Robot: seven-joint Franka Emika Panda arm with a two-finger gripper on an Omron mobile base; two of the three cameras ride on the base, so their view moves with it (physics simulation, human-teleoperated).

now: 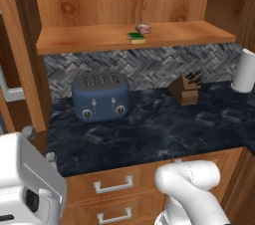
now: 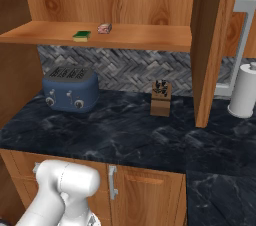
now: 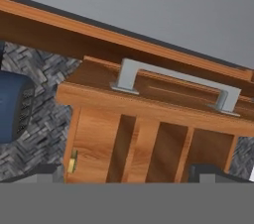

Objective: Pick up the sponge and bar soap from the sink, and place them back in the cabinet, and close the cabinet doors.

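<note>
1. The sponge point(image 1: 136, 38) and the bar soap point(image 1: 143, 29) already lie on the plank shelf of the cabinet point(image 1: 74, 40), the soap just behind and to the right of the sponge, close to it; whether they touch is too small to tell.
2. Judging from this, what is left of the task is shutting the cabinet doors, and both stand swung wide open.
3. In the hand view the left door point(image 3: 149, 114) lies straight ahead of the jaws, seen edge-on and rolled, its silver bar handle point(image 3: 173, 82) running across the picture, its long axis nearly level there though it is vertical in the room.
4. The right door point(image 2: 210, 45) juts out toward the camera in the right base view, with its handle point(image 2: 242, 45) on the far face, well apart from the hand.
5. The left door is the nearer one, so I judge it the next to be pushed.
6. The two fingertips point(image 3: 44, 172) show only as dark corners low in the hand view; they stand far apart and hold nothing.
7. On the counter point(image 1: 164, 129) below sit a blue toaster point(image 1: 99, 97), a knife block point(image 1: 185, 89) and a paper towel roll point(image 2: 245, 92).
</note>
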